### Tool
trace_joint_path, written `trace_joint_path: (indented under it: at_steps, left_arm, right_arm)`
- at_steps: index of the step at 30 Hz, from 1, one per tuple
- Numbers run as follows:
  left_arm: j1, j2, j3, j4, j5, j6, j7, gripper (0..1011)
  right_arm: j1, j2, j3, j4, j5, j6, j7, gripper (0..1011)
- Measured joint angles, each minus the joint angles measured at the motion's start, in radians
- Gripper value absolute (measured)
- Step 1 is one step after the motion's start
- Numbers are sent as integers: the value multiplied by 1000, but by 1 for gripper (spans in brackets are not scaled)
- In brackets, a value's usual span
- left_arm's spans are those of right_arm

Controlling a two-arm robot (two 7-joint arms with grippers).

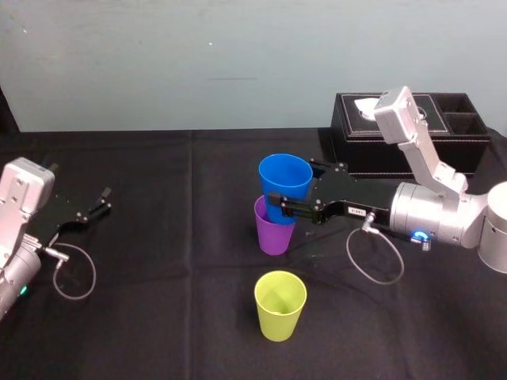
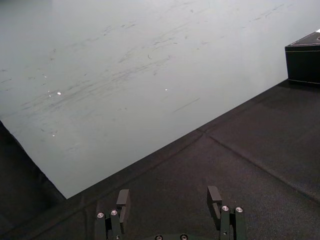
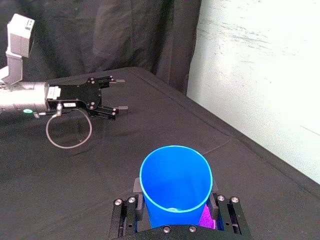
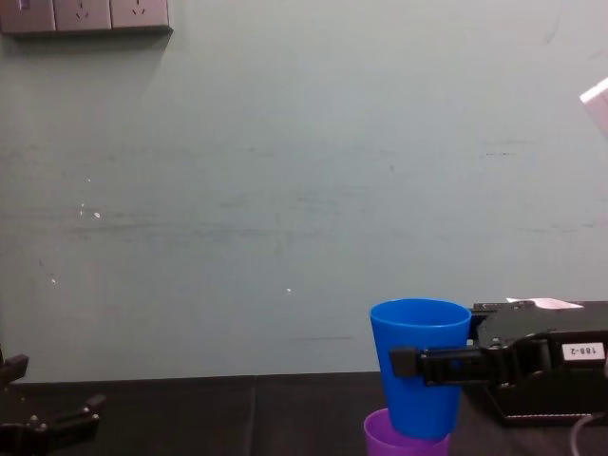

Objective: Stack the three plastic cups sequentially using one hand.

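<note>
The right hand (image 1: 295, 194) grips the blue cup (image 1: 285, 184) at its sides, and the bottom of this cup sits inside the purple cup (image 1: 273, 233) on the black counter (image 1: 158, 261). The yellow-green cup (image 1: 280, 305) stands alone just in front of the purple cup, nearer the robot. The left hand (image 1: 103, 199) lies far to the left of the purple cup, with its fingers apart.

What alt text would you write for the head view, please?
The right gripper holds the blue cup with its base in the purple cup on the table. A yellow-green cup stands alone nearer the robot; the left gripper rests open at the left, a black box at the back right.
</note>
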State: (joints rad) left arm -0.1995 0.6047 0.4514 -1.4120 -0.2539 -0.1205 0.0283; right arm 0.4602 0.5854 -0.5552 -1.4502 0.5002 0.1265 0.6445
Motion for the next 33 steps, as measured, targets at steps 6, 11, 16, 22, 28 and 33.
trace_joint_path:
  at_steps: [6, 11, 16, 22, 28, 33]
  left_arm:
    - [0, 0, 0, 0, 0, 0, 0, 1011]
    - [0, 0, 0, 0, 0, 0, 0, 1011]
    - [0, 0, 0, 0, 0, 0, 0, 1011]
    - [0, 0, 0, 0, 0, 0, 0, 1011]
    - [0, 0, 0, 0, 0, 0, 0, 1011]
    - [0, 0, 0, 0, 0, 0, 0, 1011]
  right_arm:
    - [14, -15, -5, 22, -11, -2, 0, 723]
    - [29, -28, -11, 48, -21, -5, 2, 723]
    - [35, -35, -12, 61, -23, -7, 8, 723]
    - [41, -42, -15, 75, -27, -9, 15, 723]
    - [45, -49, -19, 89, -31, -12, 18, 723]
    - [48, -54, -21, 101, -36, -14, 22, 723]
